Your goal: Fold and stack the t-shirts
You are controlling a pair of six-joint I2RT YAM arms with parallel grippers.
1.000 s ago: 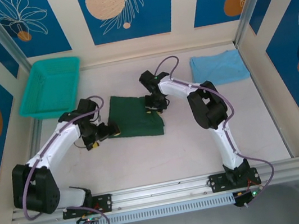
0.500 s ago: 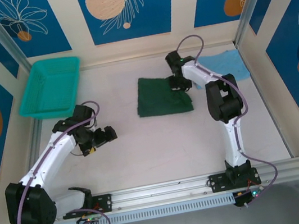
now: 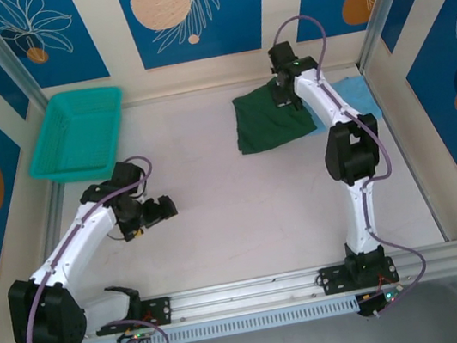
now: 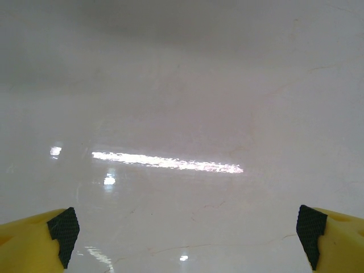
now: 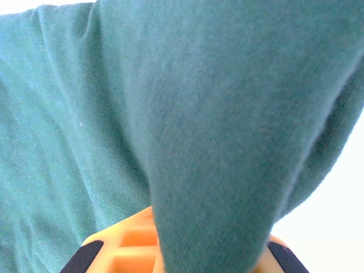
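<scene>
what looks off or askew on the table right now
The folded dark green t-shirt sits tilted, mostly beside the light blue t-shirt rather than squarely on it, one edge bunched in the shut right gripper. Nothing looks spilled or damaged.

a lab test cell: aluminium rails (image 3: 256,290), blue patterned wall panels (image 3: 232,27).

Blue shirt (image 3: 360,95) partly under green shirt (image 3: 264,122)

We find a pale, glossy table (image 3: 244,212). A teal basket (image 3: 75,135) sits at its far left corner and a blue shirt (image 3: 359,97) at its far right corner. A green shirt (image 3: 264,122) lies just beside the blue one, along the far edge.
</scene>
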